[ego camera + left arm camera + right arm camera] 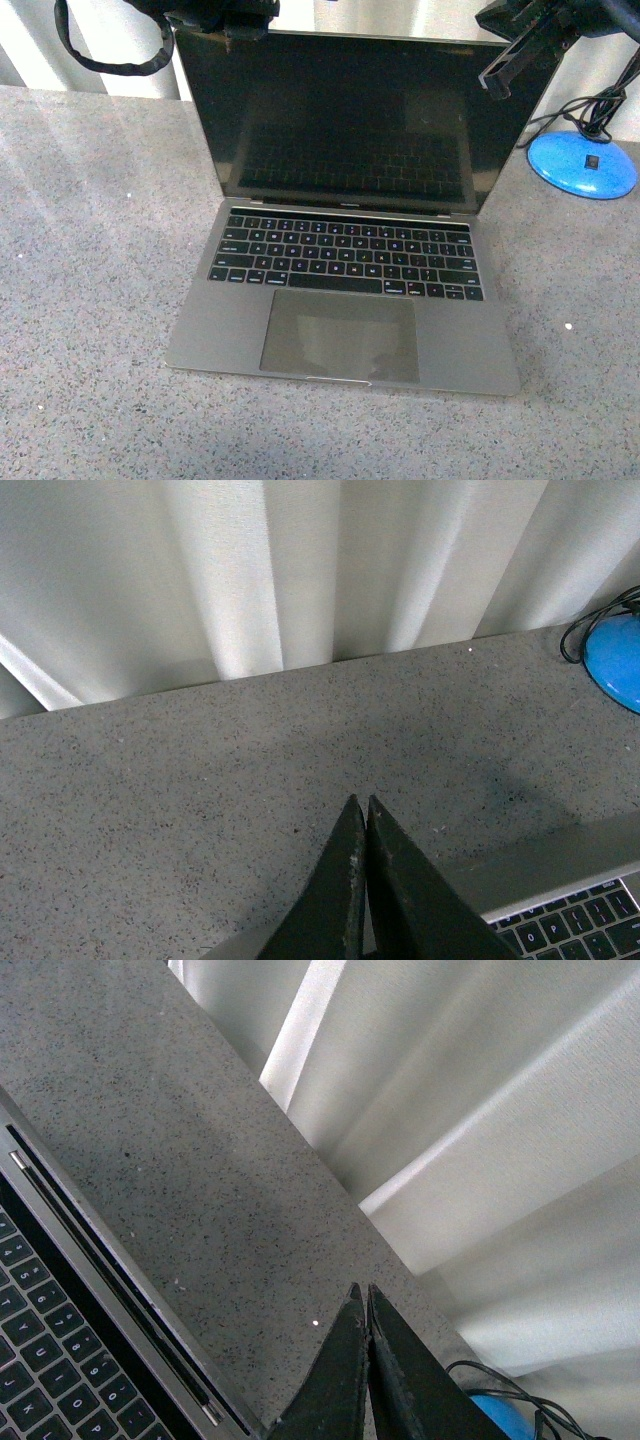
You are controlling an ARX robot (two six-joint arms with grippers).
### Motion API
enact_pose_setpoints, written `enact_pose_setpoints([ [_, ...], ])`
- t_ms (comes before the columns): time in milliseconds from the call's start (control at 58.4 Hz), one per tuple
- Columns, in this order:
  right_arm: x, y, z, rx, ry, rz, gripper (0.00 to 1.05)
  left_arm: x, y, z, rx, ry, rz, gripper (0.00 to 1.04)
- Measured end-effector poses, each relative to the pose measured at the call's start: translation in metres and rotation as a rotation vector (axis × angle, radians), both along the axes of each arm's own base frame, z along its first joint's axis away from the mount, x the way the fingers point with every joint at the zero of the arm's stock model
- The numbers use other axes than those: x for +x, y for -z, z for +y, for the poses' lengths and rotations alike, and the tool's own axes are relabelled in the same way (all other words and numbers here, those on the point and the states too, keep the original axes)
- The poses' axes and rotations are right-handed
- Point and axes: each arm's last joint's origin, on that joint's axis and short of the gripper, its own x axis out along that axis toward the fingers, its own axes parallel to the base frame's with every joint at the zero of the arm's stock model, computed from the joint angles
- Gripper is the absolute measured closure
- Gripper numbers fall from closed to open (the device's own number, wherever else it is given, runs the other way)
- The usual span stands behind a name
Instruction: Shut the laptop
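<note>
The laptop (340, 300) lies open on the grey speckled table (90, 250), its dark screen (350, 120) upright and its black keys and trackpad facing me. My left gripper (247, 22) is shut and empty, right at the lid's top edge near its left corner. My right gripper (497, 80) is shut and empty, by the lid's top right corner. In the left wrist view the shut fingertips (360, 802) are over the table, with laptop keys (580, 920) beside them. In the right wrist view the shut gripper (360, 1290) is above the table beside the keyboard (40, 1360).
A blue round base (583, 163) with black cables stands on the table right of the laptop; it also shows in the left wrist view (615, 655). White curtains (300, 570) hang behind the table's far edge. A black strap (110, 60) hangs at the upper left.
</note>
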Motion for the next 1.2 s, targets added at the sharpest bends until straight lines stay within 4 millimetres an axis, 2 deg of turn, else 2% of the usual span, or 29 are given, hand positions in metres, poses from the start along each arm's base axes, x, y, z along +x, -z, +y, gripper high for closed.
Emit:
enact_pose_setpoints([
  [479, -0.005, 0.004, -0.001, 0.001, -0.001, 0.004, 1.04, -0.009, 0.009, -0.003, -0.008, 0.002, 0.023, 1.01],
  [1198, -0.041, 0.016, 0.001, 0.023, -0.009, 0.052, 1.04, -0.042, 0.023, -0.003, -0.037, -0.016, 0.060, 1.01],
])
